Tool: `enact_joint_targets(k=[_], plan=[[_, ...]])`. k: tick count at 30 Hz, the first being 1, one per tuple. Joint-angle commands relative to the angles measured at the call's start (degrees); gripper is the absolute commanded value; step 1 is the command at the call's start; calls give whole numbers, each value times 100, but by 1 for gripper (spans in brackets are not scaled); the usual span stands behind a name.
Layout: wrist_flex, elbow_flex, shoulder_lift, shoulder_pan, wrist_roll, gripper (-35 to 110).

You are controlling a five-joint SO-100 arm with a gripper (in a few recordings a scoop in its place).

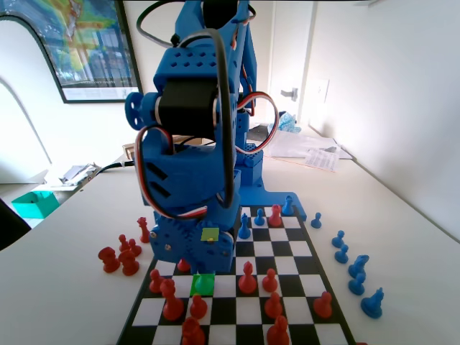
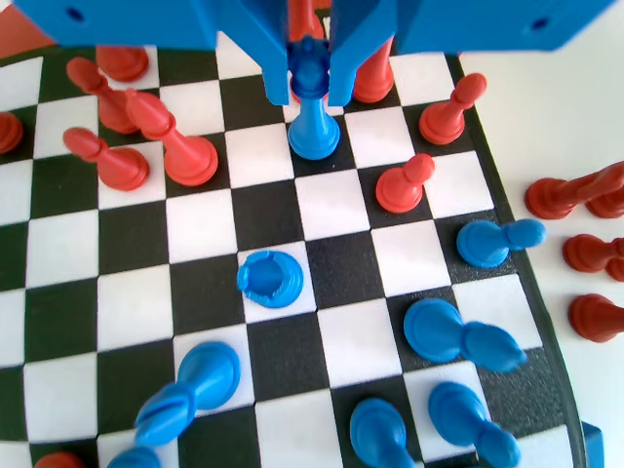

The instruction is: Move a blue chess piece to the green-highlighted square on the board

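In the wrist view my gripper [image 2: 311, 83] hangs low over the board [image 2: 200, 224], its two jaws pressed against the crowned head of a slender blue chess piece [image 2: 314, 132]. The piece stands upright with its flared base over a black square; whether the base touches the board is not clear. In the fixed view the blue arm [image 1: 190, 180] bends down to the board [image 1: 248, 310], and the green-highlighted square [image 1: 203, 284] lies right under its lowest part. A paler yellow tint [image 1: 210, 233] falls on the arm just above it.
Red pieces [image 2: 180, 146] crowd the squares to the left of the held piece, and others [image 2: 405, 183] stand to its right. Several blue pieces [image 2: 448, 331] stand or lie lower down, one seen from above [image 2: 270, 279]. Off the board are red pieces [image 1: 122, 255] and blue ones [image 1: 356, 269].
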Motion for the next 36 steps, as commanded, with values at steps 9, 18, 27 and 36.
enact_joint_targets(k=[9, 18, 27, 36], plan=[[-167, 105, 264, 141, -35, 17], [-149, 343, 738, 132, -62, 20], [879, 0, 1644, 176, -44, 20], [2039, -492, 2830, 413, -325, 17]])
